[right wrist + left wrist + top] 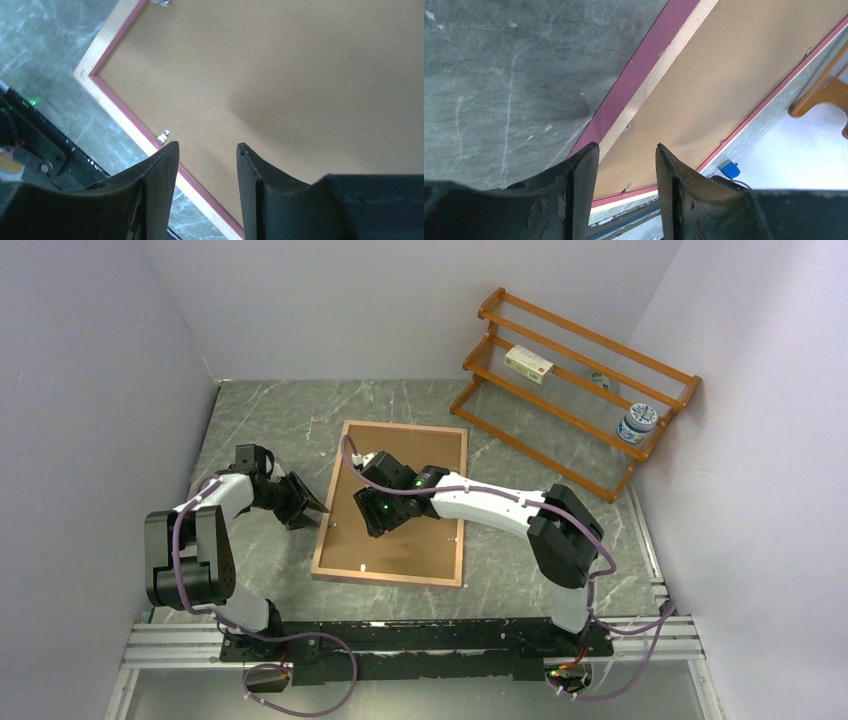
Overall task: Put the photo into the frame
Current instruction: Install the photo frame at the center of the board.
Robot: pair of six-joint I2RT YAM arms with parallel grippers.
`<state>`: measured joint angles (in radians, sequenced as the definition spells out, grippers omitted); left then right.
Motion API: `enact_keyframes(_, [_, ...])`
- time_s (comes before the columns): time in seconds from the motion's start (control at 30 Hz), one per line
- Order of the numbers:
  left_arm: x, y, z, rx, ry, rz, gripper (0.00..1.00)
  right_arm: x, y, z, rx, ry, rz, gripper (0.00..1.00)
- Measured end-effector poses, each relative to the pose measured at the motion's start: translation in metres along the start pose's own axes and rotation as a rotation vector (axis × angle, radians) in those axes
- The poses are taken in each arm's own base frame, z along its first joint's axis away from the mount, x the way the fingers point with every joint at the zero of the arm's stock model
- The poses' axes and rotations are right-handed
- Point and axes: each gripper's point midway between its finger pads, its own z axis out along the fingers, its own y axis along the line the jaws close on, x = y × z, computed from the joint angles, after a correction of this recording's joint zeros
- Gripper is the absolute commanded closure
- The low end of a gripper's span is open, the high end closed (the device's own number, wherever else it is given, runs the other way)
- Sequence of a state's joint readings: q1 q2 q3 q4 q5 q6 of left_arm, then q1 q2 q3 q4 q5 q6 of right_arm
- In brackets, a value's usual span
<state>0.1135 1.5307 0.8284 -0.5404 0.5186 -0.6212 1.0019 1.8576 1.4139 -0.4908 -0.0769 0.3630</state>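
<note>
Left claw (626, 150) part-open, empty, at left edge of the frame (659, 70); right claw (206, 147) same, over its backing board (300, 75). Risk: catching that edge skews the frame.

Open table (270, 410) flanks the frame (400, 578) lying mid-table, while the rack (575, 390) blocks the far-right corner.

I can read no words or numbers anywhere. The small pale cardboard box (529, 363) on the orange wooden rack (590, 337) bears some print, as does the blue label of the round white jar (637, 423), but both are too small for me to make out.
</note>
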Motion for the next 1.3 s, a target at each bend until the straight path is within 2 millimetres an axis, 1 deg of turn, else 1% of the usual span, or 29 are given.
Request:
enact_keyframes(0.07, [0.0,0.0,0.0,-0.001,0.001,0.0,0.54,-0.002,-0.007,0.002,0.045,0.004,0.043,0.48])
enact_keyframes(0.17, [0.0,0.0,0.0,-0.001,0.002,-0.001,0.59,-0.012,-0.013,0.007,0.1,0.0,0.093,0.48])
enact_keyframes(0.3, [0.0,0.003,0.001,-0.011,-0.009,-0.002,0.62,-0.046,-0.017,0.024,0.173,-0.04,0.159,0.48])
enact_keyframes(0.37, [0.002,0.008,0.002,-0.018,-0.025,-0.009,0.64,-0.056,-0.02,0.032,0.203,-0.052,0.185,0.47])
enact_keyframes(0.4, [0.005,0.011,0.002,-0.025,-0.027,-0.016,0.64,-0.063,-0.021,0.039,0.218,-0.06,0.199,0.45])
enact_keyframes(0.53, [0.014,0.022,0.009,-0.032,-0.021,-0.034,0.7,-0.077,-0.026,0.057,0.261,-0.081,0.222,0.39])
enact_keyframes(0.63, [0.019,0.024,0.012,-0.018,-0.009,-0.04,0.73,-0.079,-0.029,0.064,0.282,-0.084,0.231,0.37])
enact_keyframes(0.7, [0.025,0.023,0.012,0.006,0.001,-0.043,0.75,-0.077,-0.032,0.065,0.295,-0.081,0.236,0.37])
enact_keyframes(0.8, [0.037,0.021,0.008,0.039,0.015,-0.042,0.74,-0.078,-0.034,0.066,0.311,-0.088,0.241,0.37])
enact_keyframes(0.9, [0.048,0.017,0.007,0.075,0.04,-0.037,0.74,-0.084,-0.032,0.07,0.306,-0.1,0.248,0.38])
enact_keyframes(1.0, [0.061,0.014,0.011,0.112,0.076,-0.038,0.75,-0.092,-0.03,0.08,0.298,-0.112,0.257,0.39])
enact_keyframes(1.13, [0.076,0.012,0.014,0.13,0.123,-0.041,0.75,-0.093,-0.03,0.096,0.3,-0.108,0.265,0.4])
enact_keyframes(1.3, [0.078,0.011,0.013,0.128,0.123,-0.043,0.75,-0.084,-0.035,0.114,0.328,-0.076,0.258,0.46])
